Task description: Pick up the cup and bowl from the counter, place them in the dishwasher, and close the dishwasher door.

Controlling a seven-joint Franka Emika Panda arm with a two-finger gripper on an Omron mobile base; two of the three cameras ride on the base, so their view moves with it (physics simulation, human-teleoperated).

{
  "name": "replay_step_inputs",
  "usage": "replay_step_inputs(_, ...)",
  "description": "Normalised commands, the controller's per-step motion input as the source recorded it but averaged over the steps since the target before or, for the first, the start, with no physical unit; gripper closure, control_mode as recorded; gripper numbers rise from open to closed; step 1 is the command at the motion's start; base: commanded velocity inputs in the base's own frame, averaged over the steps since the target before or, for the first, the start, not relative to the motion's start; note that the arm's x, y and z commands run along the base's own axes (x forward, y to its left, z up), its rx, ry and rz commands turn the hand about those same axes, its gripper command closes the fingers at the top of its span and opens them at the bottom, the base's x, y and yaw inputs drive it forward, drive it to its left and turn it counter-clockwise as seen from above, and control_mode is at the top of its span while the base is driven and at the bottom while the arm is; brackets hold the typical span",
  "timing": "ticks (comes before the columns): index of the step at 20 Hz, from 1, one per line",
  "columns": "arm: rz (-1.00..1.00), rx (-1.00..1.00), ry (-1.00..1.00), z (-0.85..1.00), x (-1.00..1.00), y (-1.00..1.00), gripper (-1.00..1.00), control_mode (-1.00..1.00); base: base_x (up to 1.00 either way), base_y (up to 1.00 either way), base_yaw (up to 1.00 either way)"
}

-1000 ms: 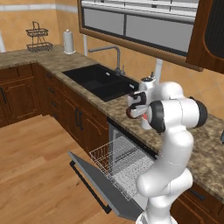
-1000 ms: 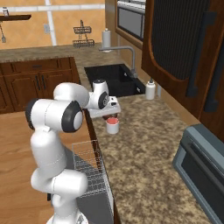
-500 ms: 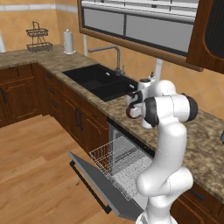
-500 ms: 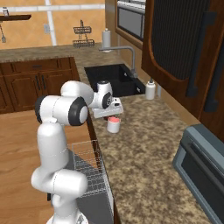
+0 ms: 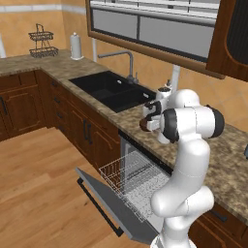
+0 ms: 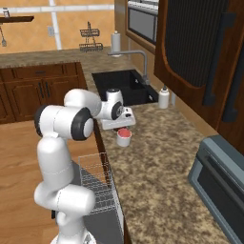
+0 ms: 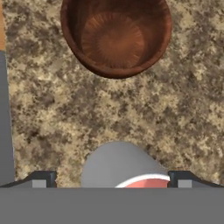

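Lowered since before, hand (image 7: 111, 178) spread wide, right finger over the cup's mouth, gripping nothing.

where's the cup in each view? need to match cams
Left base view: can't make it out, the arm stands in front of that spot.
Right base view: cup at centre, just below the gripper.
Hand view: cup at bottom centre.
Shared landmark: speckled counter.

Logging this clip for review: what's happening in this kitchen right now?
The white arm has its tool open and poised over the cup on the counter, the right fingertip over its opening, nothing gripped yet. The brown bowl sits just beyond on the granite. The dishwasher door hangs open below with a wire rack pulled out, empty.
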Motion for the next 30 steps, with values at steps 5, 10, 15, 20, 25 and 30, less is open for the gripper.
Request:
replay_step_inputs(5, 0.0, 0.0, -0.05, -0.05, -0.02, 0.16, -1.0, -1.0, 0.0, 0.0, 0.0)
replay_step_inputs(10, -0.01, -0.01, -0.11, 0.0, 0.0, 0.25, -1.0, -1.0, 0.0, 0.0, 0.0)
replay_step_inputs(15, -0.03, -0.02, -0.05, 0.0, 0.0, 0.2, -1.0, -1.0, 0.0, 0.0, 0.0)
replay_step_inputs(20, -0.05, -0.01, 0.0, -0.04, 0.0, 0.0, -1.0, -1.0, 0.0, 0.0, 0.0)
replay_step_inputs(25, -0.07, 0.0, 0.0, 0.0, 0.0, 0.0, -1.0, -1.0, 0.0, 0.0, 0.0)
replay_step_inputs(30, -0.07, 0.0, 0.0, -0.05, 0.0, -0.01, -1.0, -1.0, 0.0, 0.0, 0.0)
